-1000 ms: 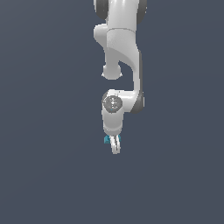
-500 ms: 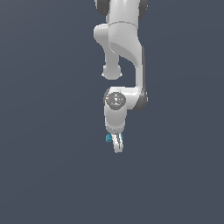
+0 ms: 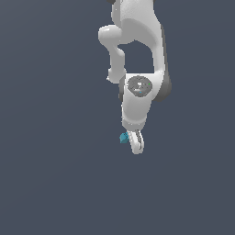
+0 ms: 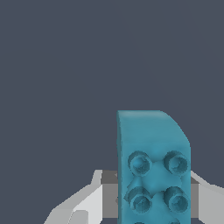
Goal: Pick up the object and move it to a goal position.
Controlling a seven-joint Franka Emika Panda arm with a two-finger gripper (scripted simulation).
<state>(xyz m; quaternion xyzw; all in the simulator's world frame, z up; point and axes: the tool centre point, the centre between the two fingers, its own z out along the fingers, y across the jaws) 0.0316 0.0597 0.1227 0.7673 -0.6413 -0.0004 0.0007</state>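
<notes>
We have the claw (image 3: 134, 141) closed on the studded block (image 3: 123, 137), held in the air. Transport is under way; next we carry it to the goal, grip firm.

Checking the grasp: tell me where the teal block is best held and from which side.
Grip the teal block across its flat side faces, as the gripper does now, coming from the studded face side. The studded face stays clear between the fingers.
</notes>
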